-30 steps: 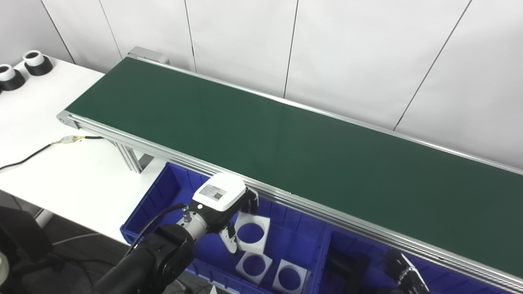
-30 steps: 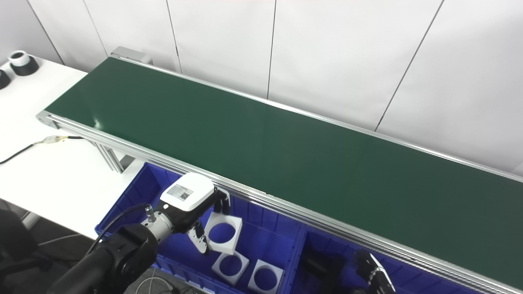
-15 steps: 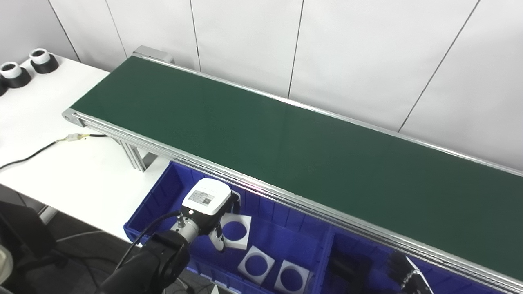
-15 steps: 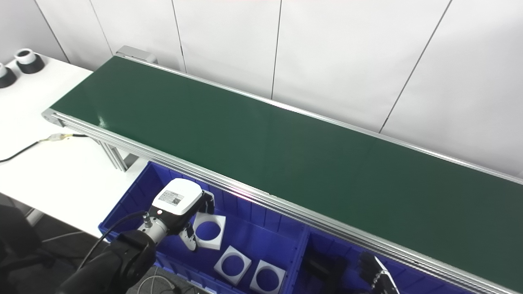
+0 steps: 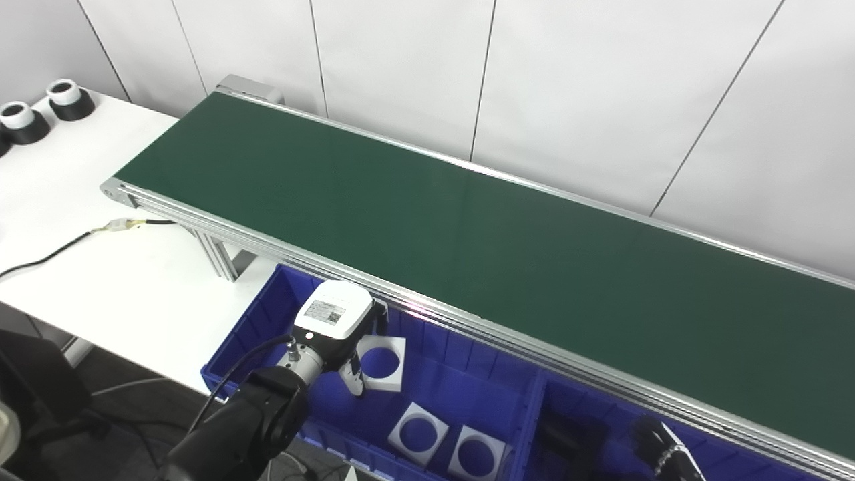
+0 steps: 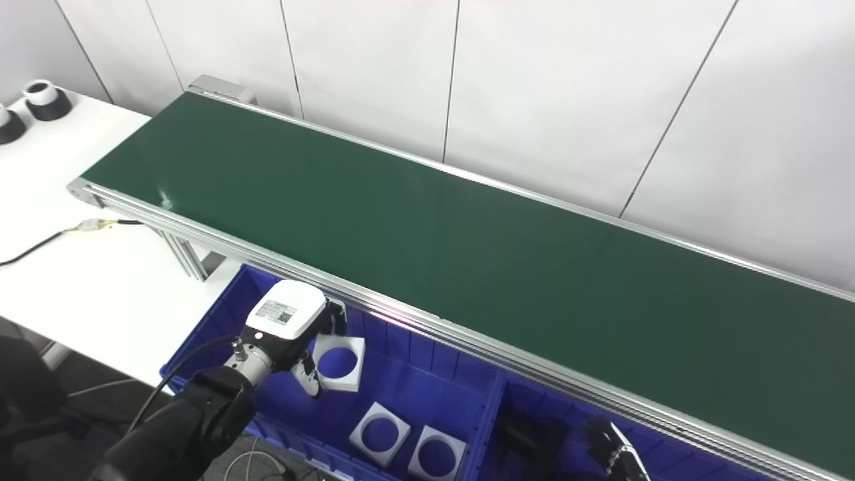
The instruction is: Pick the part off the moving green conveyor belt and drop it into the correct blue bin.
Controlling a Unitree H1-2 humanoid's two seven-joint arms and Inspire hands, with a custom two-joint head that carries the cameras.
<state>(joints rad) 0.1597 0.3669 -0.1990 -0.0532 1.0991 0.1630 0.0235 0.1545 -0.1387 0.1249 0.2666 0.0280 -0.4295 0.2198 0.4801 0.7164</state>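
The green conveyor belt (image 5: 467, 227) runs diagonally and carries no part. My left hand (image 5: 334, 317) is shut on a white square part with a round hole (image 5: 399, 344). It holds the part tilted over the left compartment of the blue bin (image 5: 267, 314), just in front of the belt's near rail. Two more white square parts (image 5: 397, 441) lie flat in that compartment. Only the fingertips of my right hand (image 5: 664, 451) show at the bottom edge, over the right compartment. I cannot see whether that hand is open or shut.
Dark parts (image 5: 561, 437) lie in the bin's right compartment. A white table (image 5: 100, 280) stands left of the bin with a cable (image 5: 60, 247) across it. Black-and-white cylinders (image 5: 67, 99) stand at its far corner. A white wall runs behind the belt.
My left hand has carried the white square part to the left over the bin's left compartment. The camera shifted slightly. The right hand has barely moved.
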